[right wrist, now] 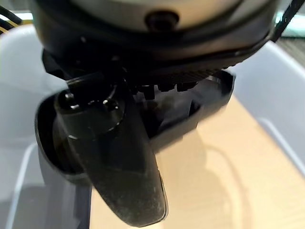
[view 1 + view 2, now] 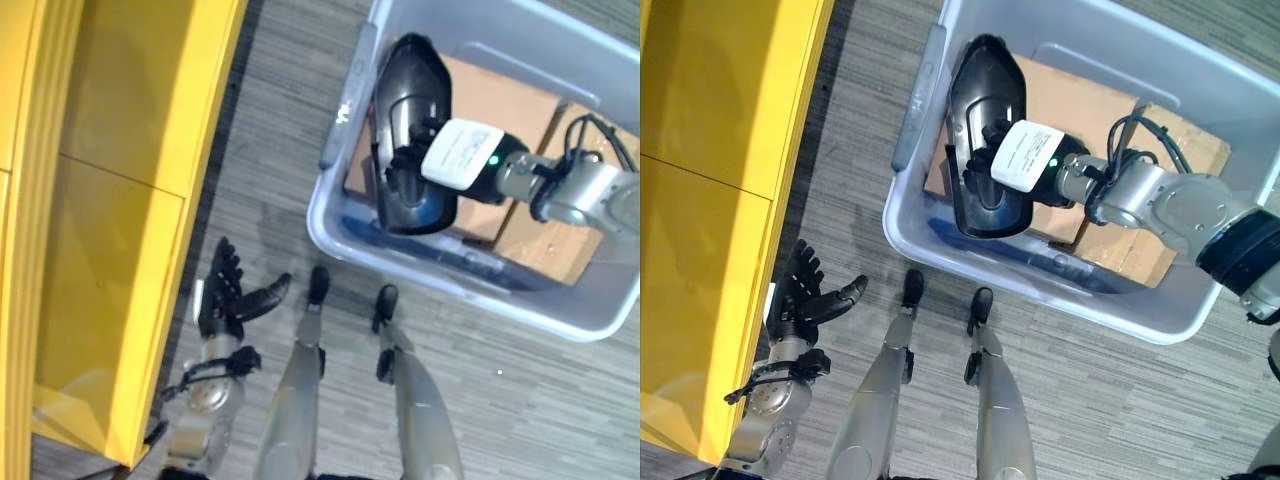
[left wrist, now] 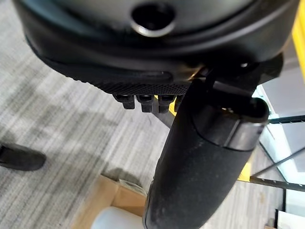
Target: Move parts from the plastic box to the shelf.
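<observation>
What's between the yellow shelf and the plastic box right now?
Bare grey carpet floor, seen in the left eye view. Nearer the robot, the open left hand hangs beside the yellow shelf; the plastic box holds the black part the right hand is reaching for.

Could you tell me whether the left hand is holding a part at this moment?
No, the left hand hangs open over the floor beside the yellow shelf, holding nothing.

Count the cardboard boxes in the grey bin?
2. One cardboard box lies under the black part below the right hand; the other sits beside it, under that arm, in the plastic bin. More may be hidden underneath.
</observation>
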You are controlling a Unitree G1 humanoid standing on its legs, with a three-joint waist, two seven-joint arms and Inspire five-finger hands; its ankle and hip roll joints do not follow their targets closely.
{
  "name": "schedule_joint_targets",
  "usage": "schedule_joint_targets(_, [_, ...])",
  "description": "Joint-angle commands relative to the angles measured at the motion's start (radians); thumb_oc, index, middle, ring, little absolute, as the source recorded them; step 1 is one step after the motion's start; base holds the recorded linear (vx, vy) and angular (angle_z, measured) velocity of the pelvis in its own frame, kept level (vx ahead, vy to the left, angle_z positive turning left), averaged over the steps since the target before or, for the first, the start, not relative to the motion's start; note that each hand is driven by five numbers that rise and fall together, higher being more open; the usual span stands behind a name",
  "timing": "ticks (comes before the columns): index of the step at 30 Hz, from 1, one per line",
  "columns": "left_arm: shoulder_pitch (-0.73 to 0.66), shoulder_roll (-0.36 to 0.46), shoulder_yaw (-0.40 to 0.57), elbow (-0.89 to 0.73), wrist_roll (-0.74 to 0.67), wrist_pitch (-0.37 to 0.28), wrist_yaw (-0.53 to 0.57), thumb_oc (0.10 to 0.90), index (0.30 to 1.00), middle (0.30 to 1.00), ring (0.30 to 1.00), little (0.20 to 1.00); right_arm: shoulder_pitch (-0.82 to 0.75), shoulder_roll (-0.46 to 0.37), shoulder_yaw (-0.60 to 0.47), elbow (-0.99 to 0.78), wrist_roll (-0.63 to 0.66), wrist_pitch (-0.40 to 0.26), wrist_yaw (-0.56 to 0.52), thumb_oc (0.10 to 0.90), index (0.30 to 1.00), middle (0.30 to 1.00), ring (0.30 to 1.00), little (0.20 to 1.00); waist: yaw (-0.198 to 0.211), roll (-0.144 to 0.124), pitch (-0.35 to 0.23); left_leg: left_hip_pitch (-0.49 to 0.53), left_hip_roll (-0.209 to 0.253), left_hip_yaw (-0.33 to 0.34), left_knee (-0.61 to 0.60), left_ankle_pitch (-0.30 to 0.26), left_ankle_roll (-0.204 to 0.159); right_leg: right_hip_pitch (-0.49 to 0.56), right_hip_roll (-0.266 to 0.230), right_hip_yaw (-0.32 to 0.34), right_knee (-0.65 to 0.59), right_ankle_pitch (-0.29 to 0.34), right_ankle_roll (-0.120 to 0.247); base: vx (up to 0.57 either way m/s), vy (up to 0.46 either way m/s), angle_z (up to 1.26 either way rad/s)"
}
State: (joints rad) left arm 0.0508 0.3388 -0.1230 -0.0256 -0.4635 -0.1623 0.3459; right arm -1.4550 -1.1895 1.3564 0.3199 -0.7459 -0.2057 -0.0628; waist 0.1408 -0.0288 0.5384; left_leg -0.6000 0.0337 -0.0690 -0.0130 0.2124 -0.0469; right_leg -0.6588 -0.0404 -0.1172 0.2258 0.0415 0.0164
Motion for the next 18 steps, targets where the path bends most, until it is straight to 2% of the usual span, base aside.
schedule_joint_targets(1, [0.015,0.043,0.018,-0.122,0.037,-0.103,0.020,0.900,1.000,1.000,1.000,1.000,-0.095,-0.072,0.025,-0.039,-0.012,0.019,-0.037,0.900,1.000,1.000,1.000,1.000,0.001,-0.012,-0.018,-0.012,0.048,0.013,0.056,-0.030,-0.056,0.102,-0.079,-0.022,-0.055,-0.001,0.093,0.00,0.000,0.00])
schedule_joint_targets(4, [0.015,0.046,0.018,-0.122,0.039,-0.108,0.021,0.900,1.000,1.000,1.000,1.000,-0.095,-0.068,0.041,-0.007,-0.022,0.020,-0.035,0.900,1.000,1.000,1.000,1.000,0.001,-0.005,-0.018,-0.053,0.046,0.007,0.080,-0.036,-0.055,0.062,-0.082,-0.023,-0.032,-0.006,0.091,0.00,-0.001,0.03])
schedule_joint_targets(10, [0.018,0.064,0.018,-0.131,0.044,-0.117,0.030,0.900,1.000,1.000,1.000,1.000,-0.103,-0.078,0.044,0.051,-0.030,0.036,-0.048,0.900,1.000,1.000,1.000,1.000,0.006,-0.009,-0.018,-0.135,0.043,-0.005,0.113,-0.041,-0.055,-0.028,-0.086,-0.026,0.018,-0.016,0.087,0.00,-0.012,0.03])
schedule_joint_targets(18, [0.020,0.053,0.016,-0.140,0.054,-0.124,0.043,0.900,1.000,1.000,1.000,1.000,-0.075,-0.041,0.044,0.130,-0.027,0.059,-0.049,0.900,1.000,1.000,1.000,1.000,0.006,0.013,-0.018,-0.230,0.033,-0.026,0.159,-0.058,-0.047,-0.129,-0.091,-0.028,0.078,-0.035,0.084,0.01,-0.012,0.05])
